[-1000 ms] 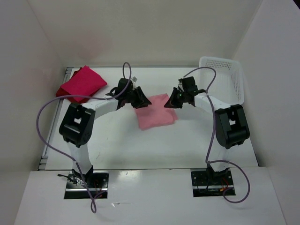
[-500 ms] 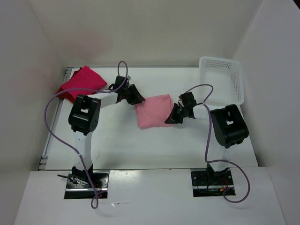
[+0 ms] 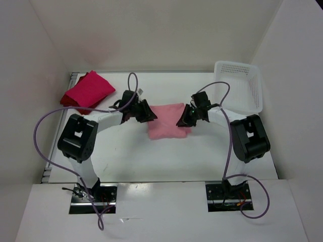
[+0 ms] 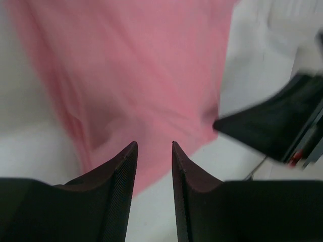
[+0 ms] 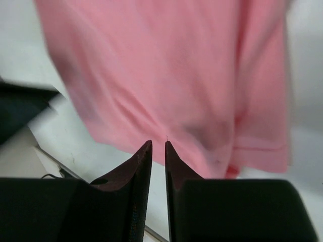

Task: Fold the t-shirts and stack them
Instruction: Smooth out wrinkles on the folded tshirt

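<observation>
three t-shirts [image 3: 167, 122], one basket [image 3: 242, 70]

One t-shirt [image 3: 166, 126] lies mid-tabletop [image 3: 151, 161], between the left claw [image 3: 147, 114] at its left edge and the right claw [image 3: 183, 120] at its right edge. The other t-shirts [image 3: 88, 89] lie stacked in the far left corner. The basket [image 3: 255, 96] sits in the far right corner.

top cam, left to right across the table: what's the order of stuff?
crimson-pink t-shirt → left gripper → salmon pink t-shirt → right gripper → white basket
</observation>
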